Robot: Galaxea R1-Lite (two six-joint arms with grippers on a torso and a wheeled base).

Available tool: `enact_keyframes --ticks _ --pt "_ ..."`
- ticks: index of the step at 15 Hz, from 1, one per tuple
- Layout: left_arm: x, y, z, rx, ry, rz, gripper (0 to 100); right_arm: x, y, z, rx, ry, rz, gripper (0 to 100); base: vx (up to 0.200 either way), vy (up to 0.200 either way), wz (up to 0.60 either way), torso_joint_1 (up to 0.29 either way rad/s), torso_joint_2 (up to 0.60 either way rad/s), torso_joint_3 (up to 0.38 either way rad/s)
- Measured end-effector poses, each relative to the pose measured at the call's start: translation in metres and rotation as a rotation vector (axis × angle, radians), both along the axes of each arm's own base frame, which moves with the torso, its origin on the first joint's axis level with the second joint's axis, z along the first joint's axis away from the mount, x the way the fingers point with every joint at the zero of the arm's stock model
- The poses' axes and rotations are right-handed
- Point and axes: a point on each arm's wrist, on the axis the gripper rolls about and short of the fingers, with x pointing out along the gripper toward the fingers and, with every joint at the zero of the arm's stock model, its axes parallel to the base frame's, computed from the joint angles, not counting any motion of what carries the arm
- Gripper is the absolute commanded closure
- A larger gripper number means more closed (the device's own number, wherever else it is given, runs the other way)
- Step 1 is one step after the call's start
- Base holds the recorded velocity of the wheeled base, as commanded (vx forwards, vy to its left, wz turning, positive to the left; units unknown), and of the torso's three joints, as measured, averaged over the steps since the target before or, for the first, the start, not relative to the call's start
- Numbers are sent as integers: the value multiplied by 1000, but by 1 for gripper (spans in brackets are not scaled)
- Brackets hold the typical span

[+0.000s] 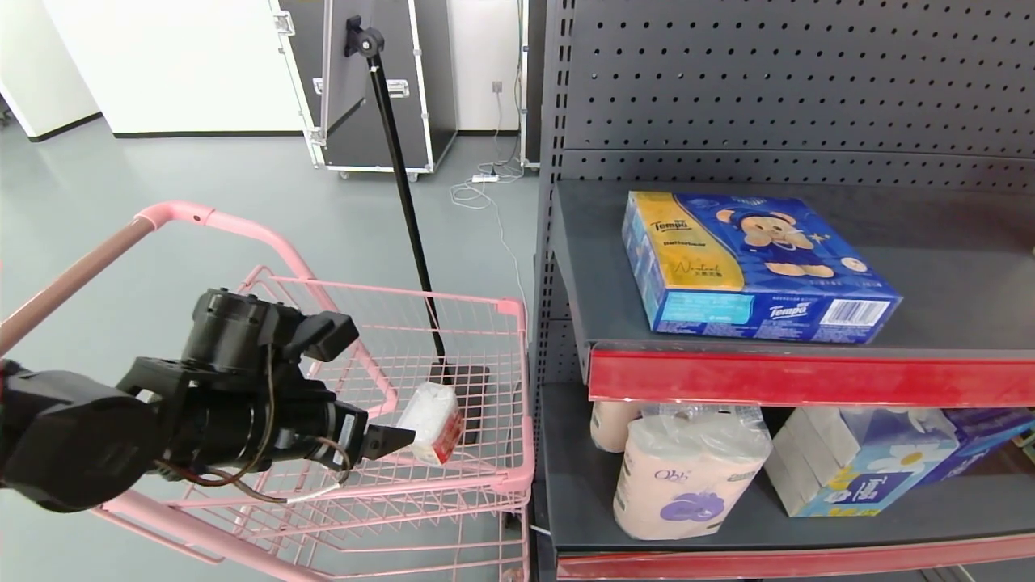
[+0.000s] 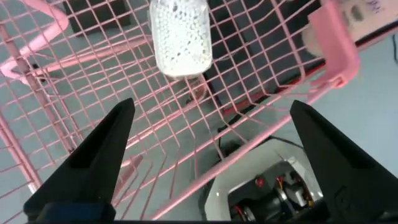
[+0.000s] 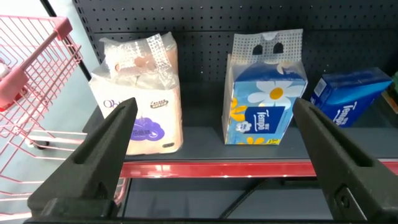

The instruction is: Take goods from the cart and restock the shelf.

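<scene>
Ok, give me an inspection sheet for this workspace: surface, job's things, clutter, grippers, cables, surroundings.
Surface: grey shelf; upper board holds a blue tissue box, lower board a toilet roll pack and tissue packs.
Job's things: small white pack in the pink cart.
Clutter: nothing seen.
Grippers: left gripper open over the cart, pack ahead of it; right gripper open, facing the lower board.
Cables: power strip with its lead on the floor behind the cart.
Surroundings: black flight case, black stand.
</scene>
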Motion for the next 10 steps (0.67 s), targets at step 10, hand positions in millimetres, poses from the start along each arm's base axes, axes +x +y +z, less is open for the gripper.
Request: enact_keyframes --ticks 10 --pt "37 -44 -42 105 31 -18 0 0 0 0 0 0 -1 0 0 0 0 0 0 0"
